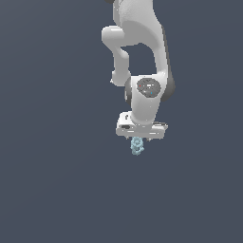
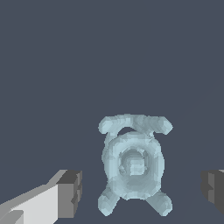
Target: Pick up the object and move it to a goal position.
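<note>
The object, a tiny pale light-blue knobbly figurine [image 1: 137, 147], shows just under the white hand in the exterior view. In the wrist view the figurine [image 2: 133, 164] lies between my two fingers, with rounded lobes at its corners. My gripper [image 1: 138, 141] is directly over it and open. In the wrist view the gripper [image 2: 142, 191] has one dark pad [image 2: 71, 192] on one side of the figurine and the other pad [image 2: 213, 190] on the far side, each with a gap to it. The fingers just show in the exterior view.
The white arm [image 1: 142, 52] rises above the hand. The surface around is a plain dark grey-blue floor [image 1: 57, 180]. No other objects or goal marker show in either view.
</note>
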You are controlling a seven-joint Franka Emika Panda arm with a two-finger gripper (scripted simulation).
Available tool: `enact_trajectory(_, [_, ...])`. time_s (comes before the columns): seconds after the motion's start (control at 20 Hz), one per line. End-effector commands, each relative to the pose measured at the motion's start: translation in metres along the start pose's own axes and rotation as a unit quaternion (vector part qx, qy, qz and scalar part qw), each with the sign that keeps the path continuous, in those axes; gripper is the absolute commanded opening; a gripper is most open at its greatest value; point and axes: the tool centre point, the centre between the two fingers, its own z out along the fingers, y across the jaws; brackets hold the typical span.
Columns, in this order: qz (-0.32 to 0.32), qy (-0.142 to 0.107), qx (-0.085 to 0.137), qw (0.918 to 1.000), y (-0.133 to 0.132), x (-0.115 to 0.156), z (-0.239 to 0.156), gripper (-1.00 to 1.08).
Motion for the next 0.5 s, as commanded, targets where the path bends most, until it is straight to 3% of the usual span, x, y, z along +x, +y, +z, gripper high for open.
enact_trajectory(0.0, [0.0, 0.0, 0.0, 1.0, 0.0, 0.0, 0.007, 1.0])
enact_trajectory(0.45, [0.002, 0.0, 0.0, 1.0, 0.0, -0.001, 0.046, 1.0])
